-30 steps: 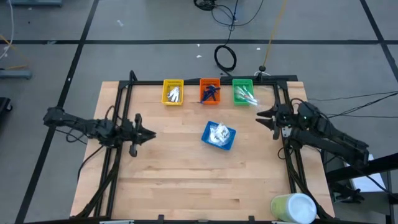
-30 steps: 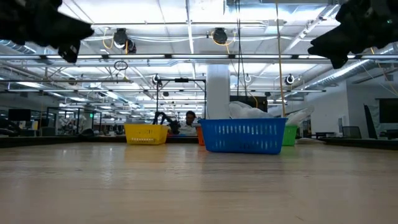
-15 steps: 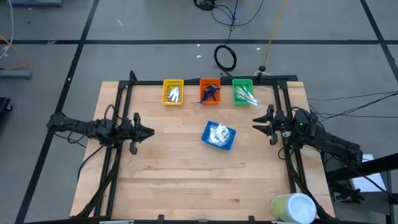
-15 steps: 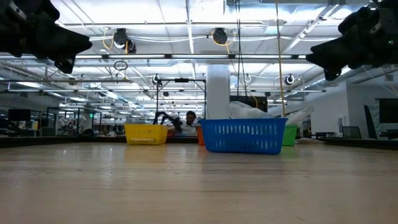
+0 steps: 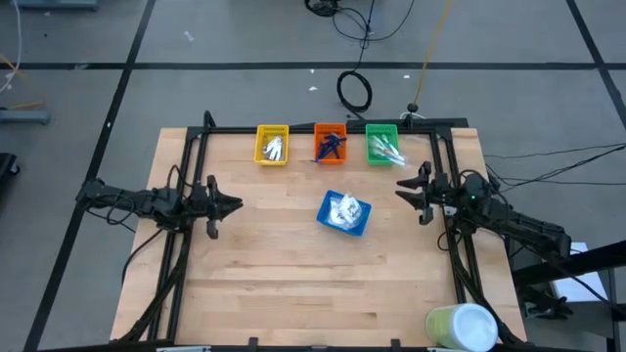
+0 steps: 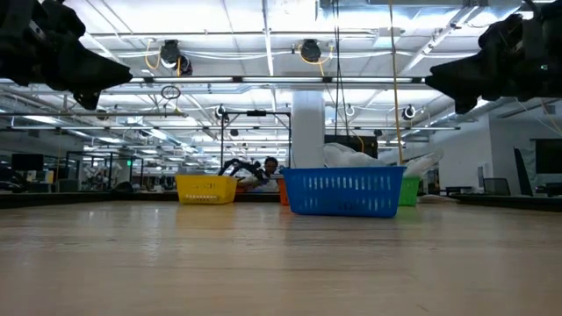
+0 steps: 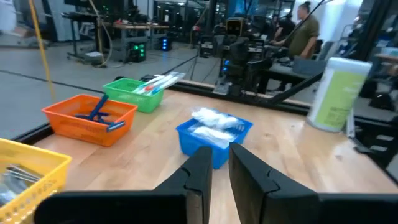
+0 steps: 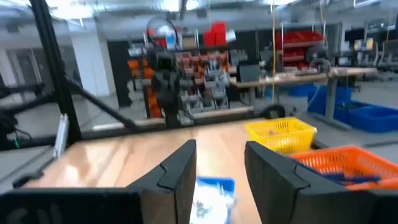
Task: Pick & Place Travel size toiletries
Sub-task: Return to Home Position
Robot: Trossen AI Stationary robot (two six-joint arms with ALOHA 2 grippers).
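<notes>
- Left end effector (image 5: 227, 204) hovers above the surface (image 5: 293, 284), well out from the blue tray (image 6: 342, 195) on the left arm's side. Its fingers show only a narrow gap and hold nothing.
- Right end effector (image 5: 406, 189) hangs on the blue tray's opposite side, clearly the nearer of the two. Its fingers stand wider apart and are equally empty.
- Both point inward at the blue tray, which holds the white sachets (image 7: 211, 118).
- Every toiletry in view lies in a tray, so the retreat to rest appears to need no grasp.
- Beyond the blue tray, a row lines the far edge. The yellow tray (image 6: 206, 189) carries the silvery packets (image 5: 274, 148), and the orange tray (image 7: 87, 124) holds the blue razors (image 7: 99, 112). The green tray (image 7: 134, 99) holds the white sticks (image 7: 155, 84), which poke over its rim.
- The razors lie crossed, so no single long axis can be read.
- From surface height the blue tray hides most of the orange and green trays, and both arms are cut off at the frame's top.
- Counts of sachets and packets cannot be made out.
</notes>
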